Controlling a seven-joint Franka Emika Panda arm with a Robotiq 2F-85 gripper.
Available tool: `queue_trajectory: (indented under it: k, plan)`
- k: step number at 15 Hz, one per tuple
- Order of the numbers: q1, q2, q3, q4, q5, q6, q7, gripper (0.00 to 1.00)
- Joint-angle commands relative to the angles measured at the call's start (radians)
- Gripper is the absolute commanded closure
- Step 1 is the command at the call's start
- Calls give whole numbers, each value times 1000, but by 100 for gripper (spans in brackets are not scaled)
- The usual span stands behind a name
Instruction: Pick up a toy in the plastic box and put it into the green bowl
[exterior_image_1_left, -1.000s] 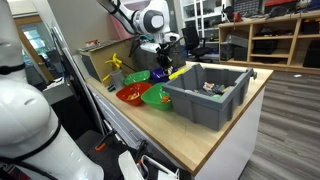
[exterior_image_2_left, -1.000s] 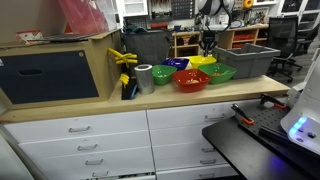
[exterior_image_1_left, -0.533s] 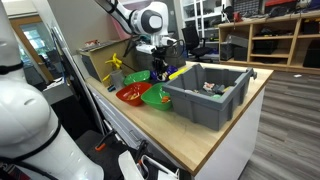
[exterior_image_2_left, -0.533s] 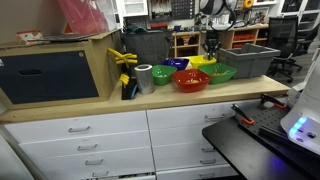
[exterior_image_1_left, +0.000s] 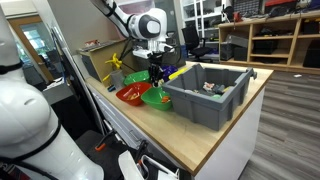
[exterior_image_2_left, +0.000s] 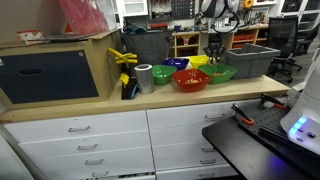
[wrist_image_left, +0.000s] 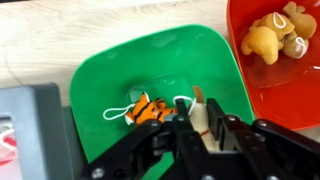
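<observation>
End effector sits low over green bowl. Orange striped toy lies inside, beside the fingertips. Cannot tell whether it is clamped or apart.

A light wooden countertop runs over white cabinets with 2 columns of drawers. At its left end sits a wooden box with a dark front. The floor is grey-brown. At the far right stand open wooden shelves, and near them a black office chair. Cluttered tool shelves line the far wall under even indoor light.
</observation>
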Motion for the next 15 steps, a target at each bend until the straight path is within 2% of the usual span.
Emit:
queue_trajectory:
  k: [1, 7, 15]
  plan:
    - [7, -43, 5, -33, 26, 31, -12, 43]
    - [5, -81, 3, 7, 60, 70, -17, 0]
    - [-24, -110, -39, 114, 6, 130, -1, 0]
